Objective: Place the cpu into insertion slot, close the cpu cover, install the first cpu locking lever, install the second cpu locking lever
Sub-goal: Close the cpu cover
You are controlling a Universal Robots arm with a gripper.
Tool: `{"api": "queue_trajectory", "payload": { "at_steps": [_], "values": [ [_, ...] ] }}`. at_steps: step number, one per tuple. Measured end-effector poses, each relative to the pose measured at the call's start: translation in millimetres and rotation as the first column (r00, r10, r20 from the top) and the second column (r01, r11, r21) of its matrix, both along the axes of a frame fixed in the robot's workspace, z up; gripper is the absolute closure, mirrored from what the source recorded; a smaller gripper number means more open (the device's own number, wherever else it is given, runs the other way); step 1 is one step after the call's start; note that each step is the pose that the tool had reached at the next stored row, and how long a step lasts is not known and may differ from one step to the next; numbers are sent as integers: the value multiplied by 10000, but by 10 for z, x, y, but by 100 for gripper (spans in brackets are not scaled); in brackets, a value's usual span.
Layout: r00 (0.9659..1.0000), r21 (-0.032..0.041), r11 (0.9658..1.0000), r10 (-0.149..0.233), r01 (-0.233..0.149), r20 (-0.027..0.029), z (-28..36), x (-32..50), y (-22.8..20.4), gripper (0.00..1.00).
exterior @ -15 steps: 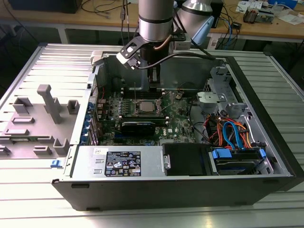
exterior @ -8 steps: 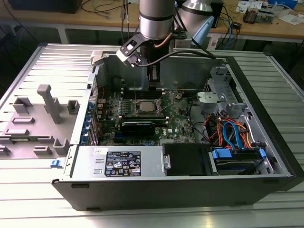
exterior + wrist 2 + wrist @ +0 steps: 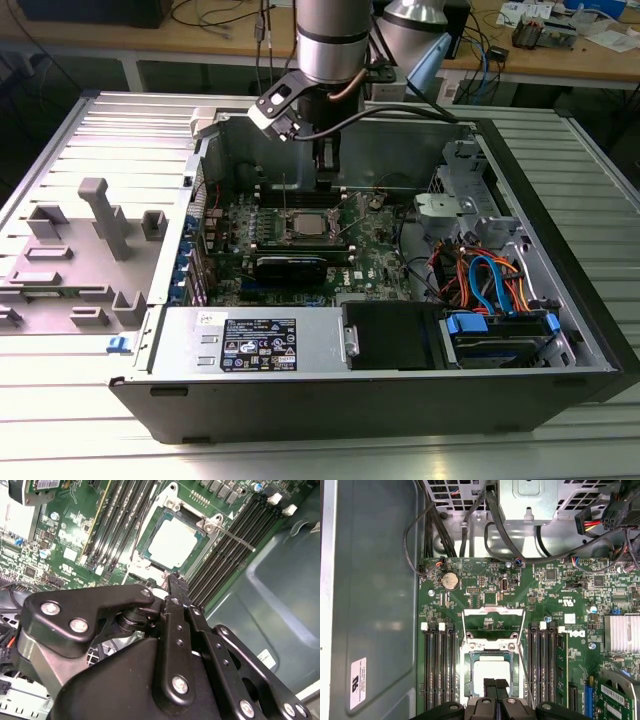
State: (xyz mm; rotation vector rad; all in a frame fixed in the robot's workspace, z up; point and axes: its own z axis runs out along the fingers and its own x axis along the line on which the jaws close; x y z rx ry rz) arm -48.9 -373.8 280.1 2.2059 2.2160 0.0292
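Observation:
The cpu (image 3: 172,542) lies flat in the insertion slot (image 3: 150,562) on the green motherboard (image 3: 380,255), its silver top showing in both wrist views (image 3: 490,671). At the socket's far end the cpu cover (image 3: 493,613) stands raised on its hinge, with the board visible through its window. A thin wire locking lever (image 3: 235,535) sticks out unlatched beside the socket. My gripper (image 3: 492,681) hangs just above the near edge of the chip. Its black fingers (image 3: 176,582) are shut together with nothing between them. The arm reaches down into the case (image 3: 325,165).
Black memory slots (image 3: 437,665) flank the socket on both sides. A black card (image 3: 290,265) and the power supply (image 3: 255,340) sit toward the case front. Cable bundles and drive bays (image 3: 490,290) fill the exterior view's right. The case wall (image 3: 375,605) is close by.

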Motion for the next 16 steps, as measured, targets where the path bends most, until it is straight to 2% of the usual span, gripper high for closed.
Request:
{"api": "queue_trajectory", "payload": {
  "at_steps": [7,10,16],
  "values": [
    [10000,0,10000,0,0,0,0,51,0,89],
    [10000,0,10000,-1,1,-1,0,110,0,89],
    [10000,0,10000,-1,1,0,0,121,0,89]
  ]
}}
